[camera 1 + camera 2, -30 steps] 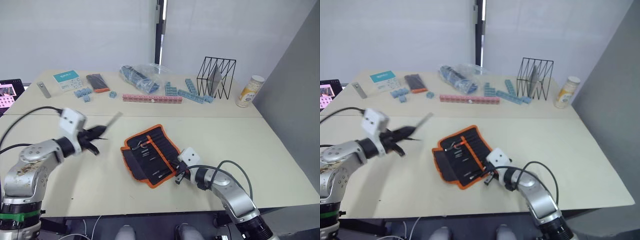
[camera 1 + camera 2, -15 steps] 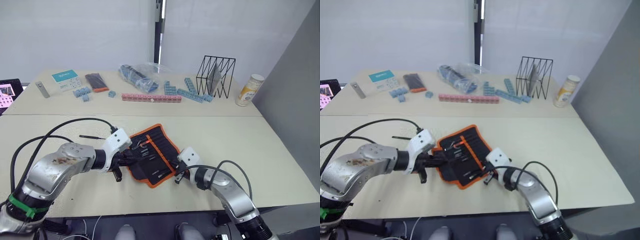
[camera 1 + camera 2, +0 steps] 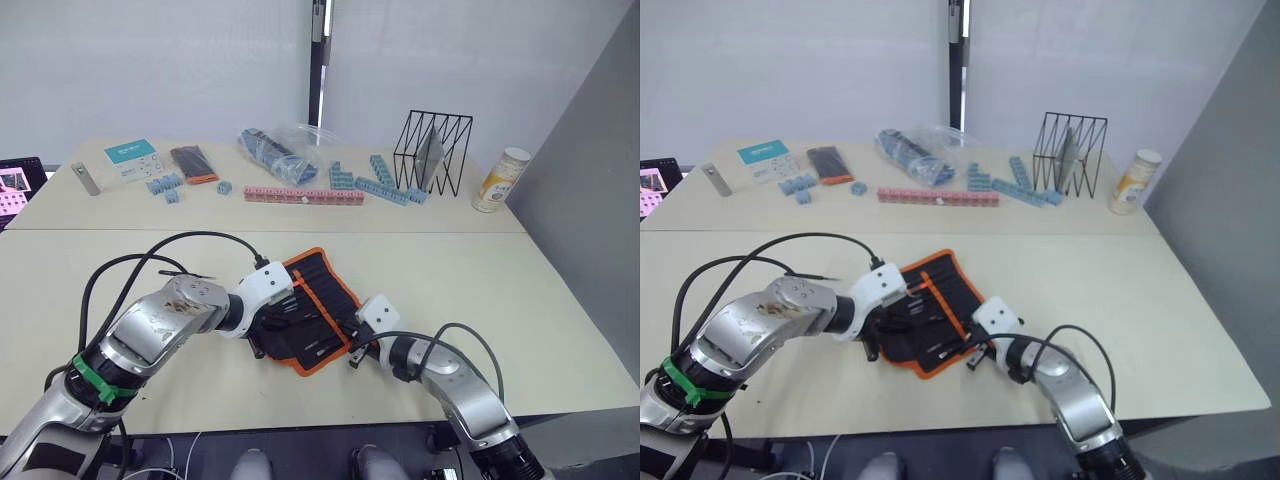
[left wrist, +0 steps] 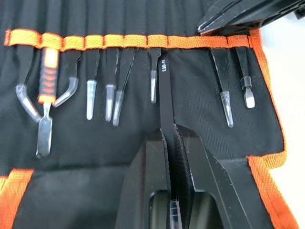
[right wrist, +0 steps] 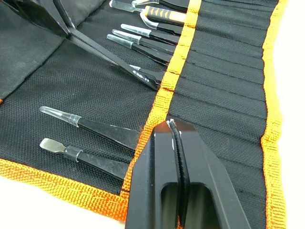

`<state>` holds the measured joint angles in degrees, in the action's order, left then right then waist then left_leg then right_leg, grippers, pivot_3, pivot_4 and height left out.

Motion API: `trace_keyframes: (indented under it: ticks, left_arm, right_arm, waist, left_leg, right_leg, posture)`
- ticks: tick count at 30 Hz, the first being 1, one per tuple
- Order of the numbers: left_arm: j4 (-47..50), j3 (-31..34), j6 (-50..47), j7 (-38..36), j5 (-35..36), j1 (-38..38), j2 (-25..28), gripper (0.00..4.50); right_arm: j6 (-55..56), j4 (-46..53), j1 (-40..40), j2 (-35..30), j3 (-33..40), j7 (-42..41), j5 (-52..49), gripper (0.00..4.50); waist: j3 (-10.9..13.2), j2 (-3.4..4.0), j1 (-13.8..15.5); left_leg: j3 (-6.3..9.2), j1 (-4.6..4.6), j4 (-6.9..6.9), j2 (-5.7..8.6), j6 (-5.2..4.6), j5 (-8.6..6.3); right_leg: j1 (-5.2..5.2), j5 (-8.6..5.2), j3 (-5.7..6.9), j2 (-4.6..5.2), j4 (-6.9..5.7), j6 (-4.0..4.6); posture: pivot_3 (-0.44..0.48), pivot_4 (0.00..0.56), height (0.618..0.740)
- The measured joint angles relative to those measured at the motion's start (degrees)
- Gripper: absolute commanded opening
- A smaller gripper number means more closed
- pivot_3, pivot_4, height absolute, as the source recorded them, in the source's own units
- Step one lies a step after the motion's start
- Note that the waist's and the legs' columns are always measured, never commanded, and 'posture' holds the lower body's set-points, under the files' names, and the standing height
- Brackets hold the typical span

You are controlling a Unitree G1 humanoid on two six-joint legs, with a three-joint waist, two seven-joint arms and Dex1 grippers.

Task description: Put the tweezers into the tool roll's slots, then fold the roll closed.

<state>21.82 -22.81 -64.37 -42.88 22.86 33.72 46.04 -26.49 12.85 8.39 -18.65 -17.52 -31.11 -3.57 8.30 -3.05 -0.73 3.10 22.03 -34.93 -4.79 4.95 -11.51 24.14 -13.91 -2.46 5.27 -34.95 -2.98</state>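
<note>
The surface (image 3: 520, 290) carries the tool roll (image 3: 325, 285) lying open near its middle. At the roll's 9 o'clock edge the left gripper (image 4: 169, 138) has its fingers clamped on one of the tweezers (image 4: 164, 90) (blunt end at a slot under the orange stripe). At 4 o'clock the right gripper (image 5: 174, 131) presses the stripe, fingers together.

Only thing I can actually read is on the black tweezer (image 4: 165, 90) in the left wrist view: small white print along its shaft, looks like "ESD-11". The teal card (image 3: 131, 152) at the far end of the table and the white bottle (image 3: 499, 180) have some printing too, but it's too small to make out.
</note>
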Motion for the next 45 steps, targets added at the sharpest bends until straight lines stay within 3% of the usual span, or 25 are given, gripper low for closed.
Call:
trace_keyframes:
  ticks: [14, 19, 27, 38, 45]
  left_arm:
    - [-3.1, -3.3, -1.4, 1.5, -4.8, 1.7, -5.7, 0.02]
    - [-8.1, -3.4, 3.9, 2.5, -6.8, 1.6, -10.8, 0.02]
    - [-12.5, -2.1, 10.8, -0.6, -7.3, 0.3, -11.7, 0.02]
    - [-22.1, -2.3, 21.9, -3.2, -12.0, 0.5, -19.5, 0.02]
    - [-23.2, -1.7, 24.0, -5.0, -14.5, 0.4, -19.2, 0.02]
  right_arm:
    - [-0.2, 0.3, -0.6, -0.1, 0.2, 1.4, 0.0, 0.00]
    - [-0.3, 0.7, -0.8, -0.1, 0.1, 1.4, 0.0, 0.00]
    - [-0.7, 1.5, -1.4, -0.1, 0.3, 1.6, 0.0, 0.00]
    - [-1.8, 2.5, -2.4, -0.8, 0.8, 3.0, 0.3, 0.00]
    - [-2.6, 3.4, -3.0, -0.9, 0.8, 3.7, 0.3, 0.00]
  waist:
    - [0.0, 0.01, 0.7]
    - [0.0, 0.00, 0.7]
    - [-0.2, 0.11, 0.8]
    - [-0.3, 0.19, 1.9]
    - [-0.5, 0.27, 2.1]
  left_leg:
    - [0.04, -0.02, -0.24, 0.03, 0.03, -0.01]
    - [0.05, 0.03, -0.24, 0.03, -0.15, 0.09]
    - [0.07, 0.07, -0.14, 0.04, -0.25, 0.15]
    - [0.10, -0.01, -0.36, 0.12, -0.24, 0.14]
    - [0.15, -0.07, -0.36, 0.14, -0.23, 0.14]
  right_leg:
    - [-0.09, 0.00, 0.00, 0.01, 0.00, 0.00]
    - [-0.13, 0.00, 0.00, -0.01, -0.06, -0.01]
    - [-0.20, 0.01, -0.01, -0.02, -0.10, -0.03]
    - [-0.32, 0.00, -0.02, 0.04, 0.00, -0.04]
    - [-0.48, -0.02, -0.02, 0.05, 0.03, -0.08]
  posture:
    - [0.000, 0.150, 0.706]
    - [0.000, 0.150, 0.706]
    - [0.000, 0.150, 0.706]
    - [0.000, 0.150, 0.706]
    - [0.000, 0.150, 0.706]
